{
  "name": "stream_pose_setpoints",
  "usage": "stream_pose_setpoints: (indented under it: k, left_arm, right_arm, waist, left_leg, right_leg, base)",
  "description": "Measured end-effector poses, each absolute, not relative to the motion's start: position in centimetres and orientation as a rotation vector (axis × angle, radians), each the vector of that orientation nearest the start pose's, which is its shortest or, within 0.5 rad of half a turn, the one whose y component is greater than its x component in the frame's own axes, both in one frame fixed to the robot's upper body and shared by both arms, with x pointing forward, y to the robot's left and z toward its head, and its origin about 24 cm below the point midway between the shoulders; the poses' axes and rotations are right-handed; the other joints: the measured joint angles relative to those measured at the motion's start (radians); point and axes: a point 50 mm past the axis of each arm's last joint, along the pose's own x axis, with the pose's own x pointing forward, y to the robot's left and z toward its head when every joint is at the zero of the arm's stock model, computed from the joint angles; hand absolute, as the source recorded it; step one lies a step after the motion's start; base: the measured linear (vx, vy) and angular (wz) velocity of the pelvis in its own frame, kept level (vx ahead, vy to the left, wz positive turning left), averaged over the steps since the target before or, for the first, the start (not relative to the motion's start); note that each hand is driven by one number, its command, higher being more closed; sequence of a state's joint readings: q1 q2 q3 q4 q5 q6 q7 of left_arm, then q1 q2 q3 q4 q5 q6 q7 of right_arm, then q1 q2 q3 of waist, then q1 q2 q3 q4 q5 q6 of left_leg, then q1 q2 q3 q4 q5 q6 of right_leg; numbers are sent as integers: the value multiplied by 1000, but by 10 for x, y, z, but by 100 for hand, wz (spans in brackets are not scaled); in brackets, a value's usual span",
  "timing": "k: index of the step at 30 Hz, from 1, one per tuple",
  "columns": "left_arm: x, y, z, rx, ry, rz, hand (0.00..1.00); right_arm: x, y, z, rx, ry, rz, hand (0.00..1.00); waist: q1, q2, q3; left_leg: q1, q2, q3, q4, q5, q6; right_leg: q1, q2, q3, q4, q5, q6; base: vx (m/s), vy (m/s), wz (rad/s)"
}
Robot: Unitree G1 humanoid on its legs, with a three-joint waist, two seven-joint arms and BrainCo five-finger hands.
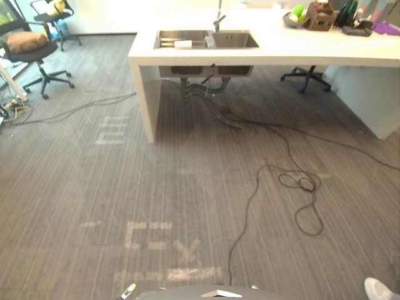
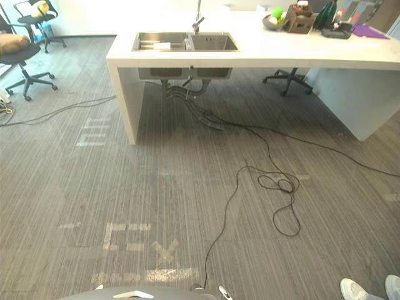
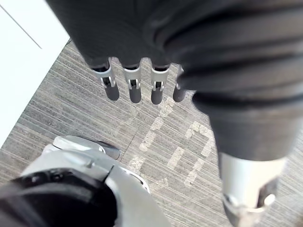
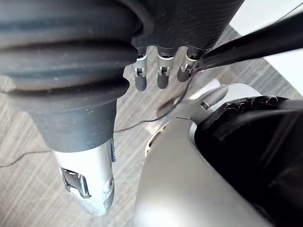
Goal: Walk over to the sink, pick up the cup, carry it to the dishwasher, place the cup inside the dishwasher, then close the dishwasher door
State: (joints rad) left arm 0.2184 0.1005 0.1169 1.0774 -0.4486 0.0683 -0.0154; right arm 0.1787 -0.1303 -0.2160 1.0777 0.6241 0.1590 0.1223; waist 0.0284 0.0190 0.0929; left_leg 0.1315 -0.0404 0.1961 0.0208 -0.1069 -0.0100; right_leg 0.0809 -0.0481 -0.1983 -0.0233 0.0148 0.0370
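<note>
Left robot hand (image 3: 134,89) hangs slack, counter (image 1: 281,53) well ahead.

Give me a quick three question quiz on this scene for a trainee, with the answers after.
1. True or false: the left hand is curled round a cup.
2. Where is the sink? A) set in the white counter, near its left end B) on the carpet C) against the far wall.
3. What lies on the seat of the office chair at far left?
Key: 1 false, its fingers hang straight and hold nothing. 2 A. 3 a brown cushion.
</note>
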Motion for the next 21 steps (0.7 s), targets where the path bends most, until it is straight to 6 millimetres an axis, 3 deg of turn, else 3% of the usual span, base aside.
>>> stream_pose_setpoints:
  k: [4, 6, 7, 9, 11, 15, 21]
  left_arm:
    - [38, 203, -170, -344, 1183, 430, 0]
    - [43, 203, -168, -347, 1160, 409, 0]
    - [50, 202, -166, -355, 1131, 385, 0]
    - [70, 199, -162, -386, 1073, 342, 0]
    - [94, 186, -156, -433, 1022, 263, 0]
    - [121, 171, -147, -453, 961, 218, 0]
    - [136, 161, -141, -397, 949, 182, 0]
  right_arm:
    - [47, -219, -167, 521, 1160, -478, 0]
    - [58, -218, -166, 535, 1129, -472, 0]
    - [68, -217, -164, 561, 1102, -474, 0]
    - [83, -215, -162, 603, 1056, -475, 0]
    - [103, -206, -158, 633, 997, -438, 0]
    - [131, -198, -148, 667, 901, -394, 0]
    - [145, -191, -144, 660, 891, -360, 0]
  waist:
    - [11, -11, 27]
    - [20, -4, 23]
    - [19, -15, 29]
    - [18, -10, 34]
    - [20, -11, 36]
    - [16, -17, 39]
    - [10, -27, 55]
  left_leg:
    - [49, 12, 7, -26, 13, -14]
    - [48, 18, 8, -29, 18, -8]
    - [45, 18, 6, -44, 28, -4]
    - [46, 19, -5, -55, 40, -10]
    - [45, 18, -21, -64, 58, 1]
    - [47, 18, -33, -63, 62, 6]
    - [48, 13, -53, -73, 73, 16]
  right_leg:
    - [72, 10, -48, -38, 2, 0]
    - [74, 17, -53, -49, 7, -7]
    - [72, 20, -57, -58, 12, -14]
    - [70, 21, -72, -61, 13, -16]
    - [70, 22, -90, -61, 14, -18]
    - [77, 22, -98, -58, 14, -18]
    - [81, 18, -119, -58, 14, -17]
  base:
    - [-39, -49, 30]
    - [-98, -71, 2]
    - [-60, -56, 11]
    - [-54, -46, 21]
    - [-49, -31, 21]
    - [-37, -14, 8]
    - [-20, 3, 10]
